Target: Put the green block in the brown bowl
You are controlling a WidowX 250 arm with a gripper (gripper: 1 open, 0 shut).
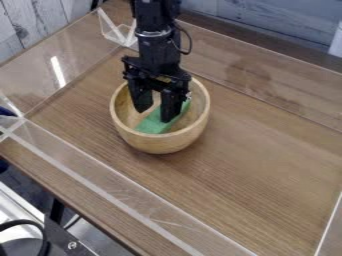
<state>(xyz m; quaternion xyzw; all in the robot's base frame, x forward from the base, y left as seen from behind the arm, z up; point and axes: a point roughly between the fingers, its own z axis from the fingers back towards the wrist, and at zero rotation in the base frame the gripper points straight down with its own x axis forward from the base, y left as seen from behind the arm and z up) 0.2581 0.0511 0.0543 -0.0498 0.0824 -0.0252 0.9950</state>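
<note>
The brown bowl (144, 138) sits on the wooden table, left of the middle. Inside it the green block (170, 124) lies tilted against the right inner wall. My black gripper (158, 106) points down into the bowl, straight above the block. Its fingers (139, 100) stand spread apart, one on each side of the block's upper end, and they no longer clamp it. The arm rises from the bowl toward the top of the view and hides the bowl's far rim.
A low clear plastic wall (80, 180) runs round the wooden tabletop (254, 150). Dark cables (20, 238) lie below the table's front-left corner. A pale plank wall stands at the back left.
</note>
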